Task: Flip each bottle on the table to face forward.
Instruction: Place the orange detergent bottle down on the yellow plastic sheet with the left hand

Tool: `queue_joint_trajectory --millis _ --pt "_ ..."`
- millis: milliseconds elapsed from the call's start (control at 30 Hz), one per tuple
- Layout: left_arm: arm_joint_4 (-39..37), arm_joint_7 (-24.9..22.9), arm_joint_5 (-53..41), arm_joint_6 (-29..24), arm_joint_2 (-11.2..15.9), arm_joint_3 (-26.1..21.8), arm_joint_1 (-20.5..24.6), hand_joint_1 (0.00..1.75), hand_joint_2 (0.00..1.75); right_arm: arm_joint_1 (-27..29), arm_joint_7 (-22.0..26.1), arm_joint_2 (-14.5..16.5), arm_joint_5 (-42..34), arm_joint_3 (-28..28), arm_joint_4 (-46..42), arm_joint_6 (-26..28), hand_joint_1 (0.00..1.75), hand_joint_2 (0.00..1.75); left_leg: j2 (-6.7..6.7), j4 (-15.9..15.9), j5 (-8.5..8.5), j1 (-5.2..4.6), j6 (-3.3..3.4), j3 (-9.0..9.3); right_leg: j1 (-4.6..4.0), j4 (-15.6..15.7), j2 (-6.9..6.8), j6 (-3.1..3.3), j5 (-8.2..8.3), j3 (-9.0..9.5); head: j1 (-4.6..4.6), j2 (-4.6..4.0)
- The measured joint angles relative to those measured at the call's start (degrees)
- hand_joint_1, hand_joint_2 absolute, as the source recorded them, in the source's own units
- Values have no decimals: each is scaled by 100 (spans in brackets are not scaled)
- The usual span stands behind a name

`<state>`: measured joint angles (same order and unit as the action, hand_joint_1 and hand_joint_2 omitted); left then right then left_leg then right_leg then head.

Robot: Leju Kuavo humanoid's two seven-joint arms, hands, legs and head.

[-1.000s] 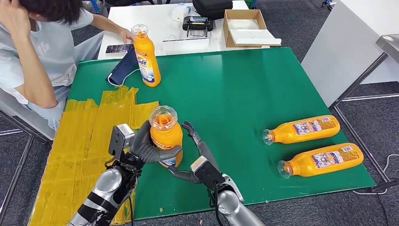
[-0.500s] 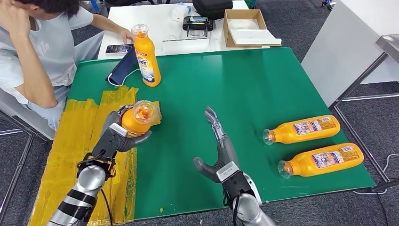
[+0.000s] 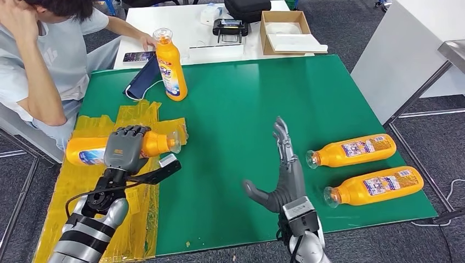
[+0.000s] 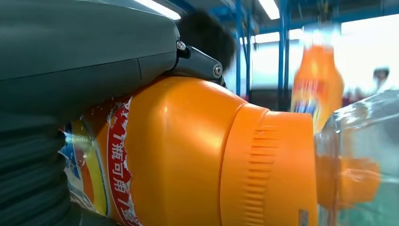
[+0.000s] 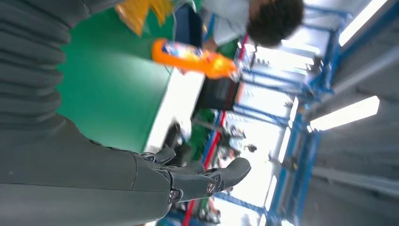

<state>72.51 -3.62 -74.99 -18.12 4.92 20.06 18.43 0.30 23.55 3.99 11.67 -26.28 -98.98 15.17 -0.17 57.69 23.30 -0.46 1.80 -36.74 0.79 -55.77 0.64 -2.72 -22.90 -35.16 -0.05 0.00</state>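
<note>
"While the robot stands at the green table (image 3: 247,87), what is its left hand (image 3: 125,149) doing?"

"It holds an orange bottle (image 3: 90,150). The fingers wrap over the middle of it. The bottle is on its side above the yellow tape patch (image 3: 88,192), with its clear cap (image 3: 174,142) pointing toward the middle of the table. Up close you can see the orange neck and the red and blue label."

"And the right hand (image 3: 282,172)?"

"It holds nothing. The fingers are straight and point away from the robot, and the thumb sticks out to the side. It is above the green mat, near the two bottles on the right."

"Where are those?"

"The farther lying bottle (image 3: 353,150) and the nearer lying bottle (image 3: 375,186) are side by side near the right edge, caps pointing toward the robot's hand."

"Any more?"

"One standing bottle (image 3: 169,66) is upright at the far left of the mat, next to a dark blue pouch (image 3: 142,82). A person (image 3: 49,55) sits at the left. Behind is a white table (image 3: 181,27) with a cardboard box (image 3: 288,33) on it."
</note>
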Motion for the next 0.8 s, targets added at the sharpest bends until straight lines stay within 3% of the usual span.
queue_joint_trajectory --millis 200,800 --pt "-745 -118 42 625 14 44 181 175 175 135 27 19 22 276 -378 83 0 175 0 0 0 -1 0 0 0 0 0 -1 1 1 1 0" --pt "-1172 -124 54 783 20 97 326 175 175 207 25 25 25 421 -521 89 0 175 0 0 0 0 0 0 0 0 0 -1 1 1 1 0"
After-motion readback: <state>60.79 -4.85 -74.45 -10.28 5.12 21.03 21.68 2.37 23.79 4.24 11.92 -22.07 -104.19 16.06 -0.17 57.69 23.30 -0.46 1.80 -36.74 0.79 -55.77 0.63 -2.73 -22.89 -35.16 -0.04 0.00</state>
